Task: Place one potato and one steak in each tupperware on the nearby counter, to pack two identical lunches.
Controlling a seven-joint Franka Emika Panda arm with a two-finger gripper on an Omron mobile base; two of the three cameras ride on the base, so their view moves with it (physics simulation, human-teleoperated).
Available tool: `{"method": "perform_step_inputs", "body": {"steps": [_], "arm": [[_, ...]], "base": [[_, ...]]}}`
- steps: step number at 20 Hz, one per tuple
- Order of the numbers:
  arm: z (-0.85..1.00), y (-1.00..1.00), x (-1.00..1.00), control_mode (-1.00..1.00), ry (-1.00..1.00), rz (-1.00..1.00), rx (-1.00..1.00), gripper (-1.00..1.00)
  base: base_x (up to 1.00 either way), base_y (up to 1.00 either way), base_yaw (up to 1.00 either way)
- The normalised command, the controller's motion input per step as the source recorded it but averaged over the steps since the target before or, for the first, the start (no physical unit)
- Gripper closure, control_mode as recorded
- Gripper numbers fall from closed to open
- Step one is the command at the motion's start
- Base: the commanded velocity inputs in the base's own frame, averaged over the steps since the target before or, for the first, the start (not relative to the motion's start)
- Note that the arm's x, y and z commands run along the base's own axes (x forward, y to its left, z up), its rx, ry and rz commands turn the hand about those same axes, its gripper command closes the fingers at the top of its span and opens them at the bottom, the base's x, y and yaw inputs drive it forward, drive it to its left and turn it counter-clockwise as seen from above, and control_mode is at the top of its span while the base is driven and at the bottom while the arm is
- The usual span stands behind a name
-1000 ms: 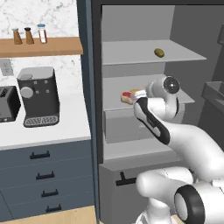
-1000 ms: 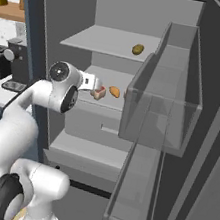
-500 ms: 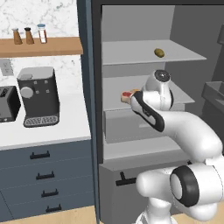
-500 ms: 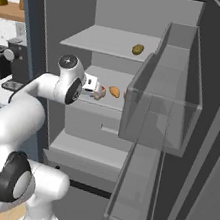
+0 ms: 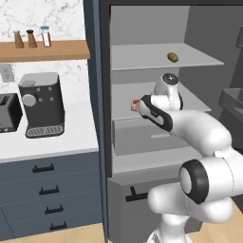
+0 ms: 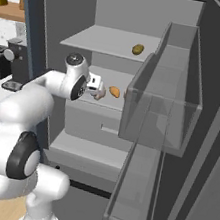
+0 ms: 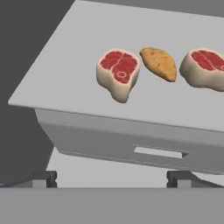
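Two steaks lie on the fridge's middle shelf (image 7: pixel 65 78) with a potato (image 7: pixel 159 64) between them: the left steak (image 7: pixel 118 73) and the right steak (image 7: pixel 206 68). My gripper (image 7: pixel 111 179) hovers in front of the shelf edge, open and holding nothing, its fingertips (image 7: pixel 43 178) spread wide below the left steak. From the right base, the gripper (image 6: pixel 97 88) sits close to that steak (image 6: pixel 100 95), beside the potato (image 6: pixel 114 91). A second potato (image 5: pixel 172 57) rests on the top shelf. The white counter (image 5: pixel 71 137) is at left. The tupperware is out of view.
The open fridge door with its clear bins (image 6: pixel 162 110) stands to the right of the arm. A drawer front (image 7: pixel 157 151) sits under the middle shelf. A coffee machine (image 5: pixel 42 104) and toaster (image 5: pixel 9 111) stand on the counter; spice bottles (image 5: pixel 31 38) on the wooden shelf.
The arm has stretched further into the fridge, bringing the hand up close to the middle shelf. The gripper stays open and the food has not moved.
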Motion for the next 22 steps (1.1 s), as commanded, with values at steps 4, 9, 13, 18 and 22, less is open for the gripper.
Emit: {"method": "perform_step_inputs", "body": {"steps": [4, 9, 13, 18, 22], "arm": [[-0.04, 0.00, 0.51, -1.00, -0.05, 0.00, 0.00, -1.00], [-0.10, 0.00, 0.41, -1.00, 0.01, 0.00, 0.00, -1.00], [-0.27, 0.00, 0.37, -1.00, 0.03, 0.00, 0.00, -1.00], [-0.11, -0.03, 0.28, -1.00, 0.00, 0.00, 0.00, -1.00], [-0.11, -0.04, 0.19, -1.00, 0.00, 0.00, 0.00, -1.00]], "base": [[0.00, 0.00, 0.00], [0.00, 0.00, 0.00], [0.00, 0.00, 0.00], [0.00, 0.00, 0.00], [0.00, 0.00, 0.00]]}}
